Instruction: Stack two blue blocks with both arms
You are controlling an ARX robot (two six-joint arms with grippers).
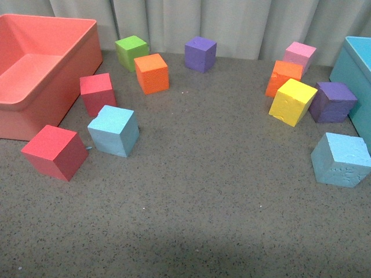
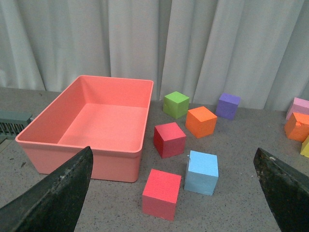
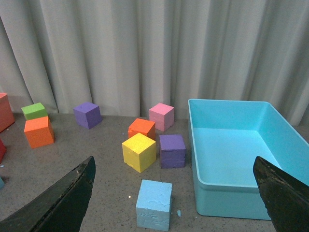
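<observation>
The smoother light blue block (image 1: 114, 130) sits left of centre between two red cubes; it also shows in the left wrist view (image 2: 202, 172). The pitted light blue block (image 1: 341, 159) sits at the right, beside the teal bin; it also shows in the right wrist view (image 3: 154, 204). Neither arm shows in the front view. My left gripper (image 2: 176, 193) is open and empty, hovering short of the smooth block. My right gripper (image 3: 174, 198) is open and empty, hovering short of the pitted block.
A coral bin (image 1: 35, 75) stands at the left, a teal bin (image 1: 355, 75) at the right. Red cubes (image 1: 55, 152) (image 1: 97, 92), orange (image 1: 152, 73) (image 1: 284, 77), green (image 1: 131, 52), purple (image 1: 200, 54) (image 1: 332, 102), pink (image 1: 299, 56) and yellow (image 1: 293, 101) cubes stand around. A curtain hangs behind.
</observation>
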